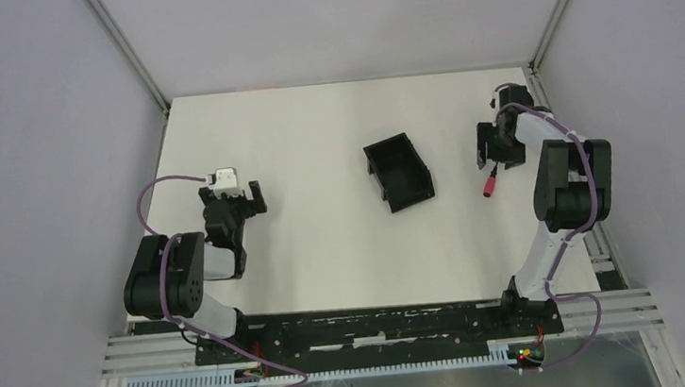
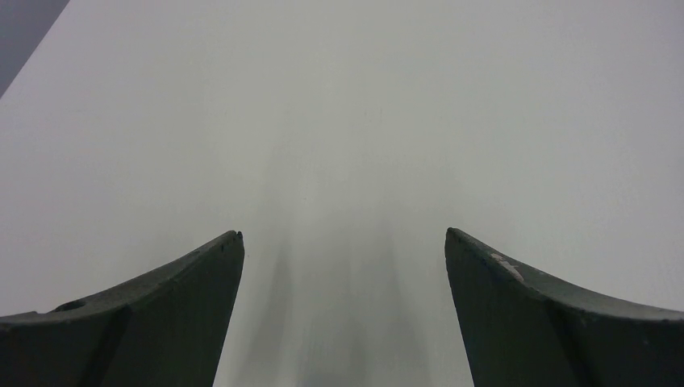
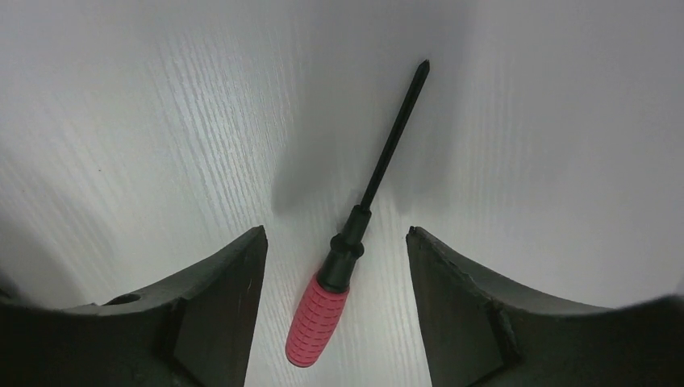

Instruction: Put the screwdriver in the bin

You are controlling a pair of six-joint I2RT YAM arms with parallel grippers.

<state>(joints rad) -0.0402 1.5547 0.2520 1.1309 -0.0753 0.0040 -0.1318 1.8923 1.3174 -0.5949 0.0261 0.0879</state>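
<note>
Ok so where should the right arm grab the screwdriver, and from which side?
Take the red ribbed handle of the screwdriver, coming straight down from above. It lies flat on the table, between the open fingers of the right gripper; the handle is thicker than the thin shaft.

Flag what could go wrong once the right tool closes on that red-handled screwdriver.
1. The small red-handled screwdriver with its thin dark shaft lies slanted inside the open right tool; closing could spin or roll it away.
2. The small black open-top plastic bin sits skewed, so the shaft may catch a wall at the drop.
</note>
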